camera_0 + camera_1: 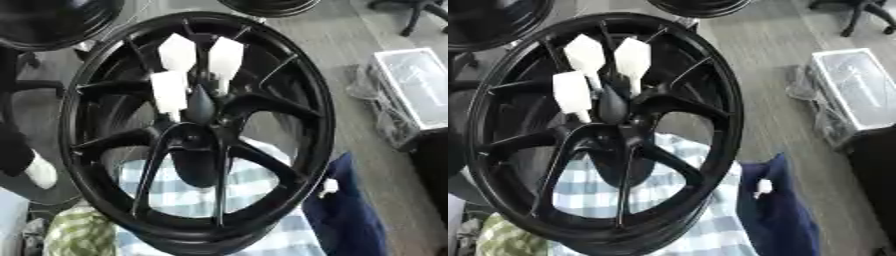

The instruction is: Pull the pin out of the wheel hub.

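Black wheel hub [197, 130], white pins [170, 91] inserted

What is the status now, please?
Neither hand in view. Three white pins stand in black wheel hub, a fourth lies on the blue cloth. Nothing blocks them.

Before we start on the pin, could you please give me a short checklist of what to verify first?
1. Pins present: three white pins stand at the centre of the wheel hub: ok.
2. Wheel steady: it stands tilted on a checked cloth; what props it up is hidden: cannot tell.
3. Hand at a pin: neither hand shows in either view: not ok.
4. Access from the front: nothing covers the pins' white heads: ok.
5. How deep the pins sit: cannot tell.
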`<action>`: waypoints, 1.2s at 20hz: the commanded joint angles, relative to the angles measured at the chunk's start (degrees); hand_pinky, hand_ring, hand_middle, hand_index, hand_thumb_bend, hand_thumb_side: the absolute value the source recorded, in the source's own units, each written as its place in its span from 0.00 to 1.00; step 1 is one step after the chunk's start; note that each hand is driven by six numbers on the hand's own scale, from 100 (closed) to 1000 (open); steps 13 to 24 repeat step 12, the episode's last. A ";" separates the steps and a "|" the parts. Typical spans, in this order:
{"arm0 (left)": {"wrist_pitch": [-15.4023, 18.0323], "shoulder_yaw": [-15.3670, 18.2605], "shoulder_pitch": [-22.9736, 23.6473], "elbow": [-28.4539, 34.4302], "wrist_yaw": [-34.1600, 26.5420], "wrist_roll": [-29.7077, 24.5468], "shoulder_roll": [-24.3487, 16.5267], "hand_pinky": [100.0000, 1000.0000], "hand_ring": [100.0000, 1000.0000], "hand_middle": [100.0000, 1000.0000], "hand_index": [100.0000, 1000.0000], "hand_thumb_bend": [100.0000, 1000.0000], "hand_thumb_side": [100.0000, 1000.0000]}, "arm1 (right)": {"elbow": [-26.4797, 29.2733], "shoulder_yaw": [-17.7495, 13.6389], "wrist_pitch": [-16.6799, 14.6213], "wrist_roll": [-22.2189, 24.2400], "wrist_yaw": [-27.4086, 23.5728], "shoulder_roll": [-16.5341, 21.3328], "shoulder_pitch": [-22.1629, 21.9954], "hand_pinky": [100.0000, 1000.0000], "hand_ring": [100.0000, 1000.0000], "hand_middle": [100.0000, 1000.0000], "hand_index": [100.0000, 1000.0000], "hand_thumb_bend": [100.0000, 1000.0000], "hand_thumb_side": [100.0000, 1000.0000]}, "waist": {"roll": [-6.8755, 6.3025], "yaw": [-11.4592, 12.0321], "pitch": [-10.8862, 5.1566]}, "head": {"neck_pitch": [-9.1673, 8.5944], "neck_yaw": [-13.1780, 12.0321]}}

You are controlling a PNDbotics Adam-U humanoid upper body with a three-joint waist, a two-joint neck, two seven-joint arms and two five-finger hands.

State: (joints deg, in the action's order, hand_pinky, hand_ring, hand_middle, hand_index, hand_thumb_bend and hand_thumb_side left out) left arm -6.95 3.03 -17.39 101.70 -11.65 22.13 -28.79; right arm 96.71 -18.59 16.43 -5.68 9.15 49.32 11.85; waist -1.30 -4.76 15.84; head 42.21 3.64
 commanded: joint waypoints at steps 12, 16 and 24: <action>0.36 0.38 -1.27 1.41 -0.15 -0.01 -0.97 0.86 0.74 0.81 0.76 1.00 0.50 | 1.91 9.90 -3.26 -15.37 -22.12 -8.74 13.75 0.79 0.74 0.69 0.78 0.19 0.28 | -0.18 1.30 -1.55 | -0.19 1.01; 0.36 0.38 -1.27 1.41 -0.15 -0.01 -0.97 0.86 0.74 0.81 0.76 1.00 0.50 | 1.91 9.90 -3.26 -15.37 -22.12 -8.74 13.75 0.79 0.74 0.69 0.78 0.19 0.28 | -0.18 1.30 -1.55 | -0.19 1.01; 0.36 0.38 -1.27 1.41 -0.15 -0.01 -0.97 0.86 0.74 0.81 0.76 1.00 0.50 | 1.91 9.90 -3.26 -15.37 -22.12 -8.74 13.75 0.79 0.74 0.69 0.78 0.19 0.28 | -0.18 1.30 -1.55 | -0.19 1.01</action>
